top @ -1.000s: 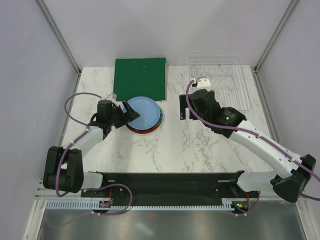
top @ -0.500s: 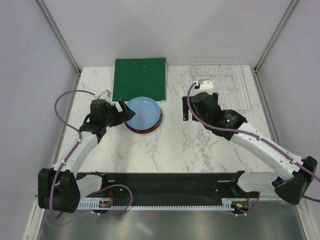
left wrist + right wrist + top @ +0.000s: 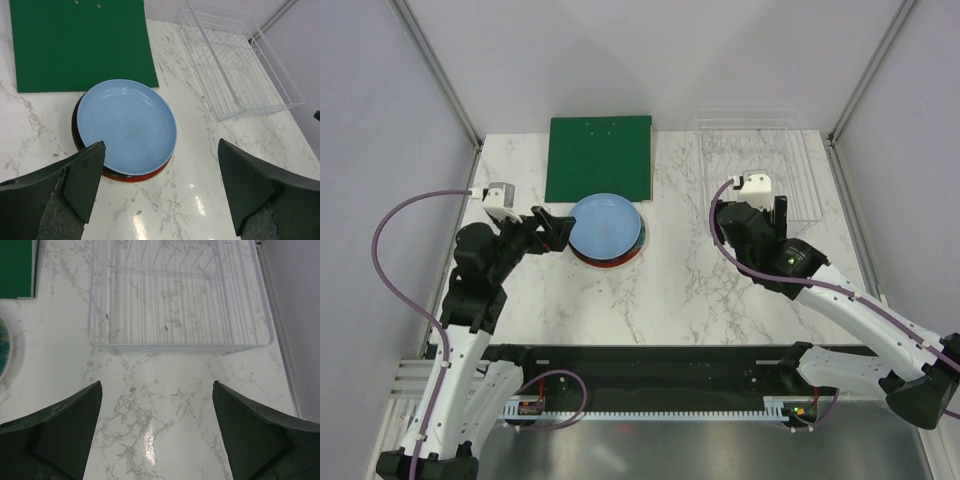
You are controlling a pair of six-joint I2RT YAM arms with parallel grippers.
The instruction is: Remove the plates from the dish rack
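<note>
Plates (image 3: 605, 225) stacked by green board (image 3: 599, 157), dish rack (image 3: 760, 160) apart; left gripper (image 3: 160, 150), right gripper (image 3: 156, 387) spread, empty.

Bright, even overhead light leaves only faint, soft shadows, white glare streaks on the glossy bench (image 3: 150, 447) in both wrist views, and the close-up left pincer (image 3: 161, 150) slightly soft-edged.

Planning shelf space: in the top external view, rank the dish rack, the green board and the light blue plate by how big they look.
1. dish rack: largest, though its clear edges are faint.
2. green board: somewhat smaller.
3. light blue plate: clearly smallest.
</note>
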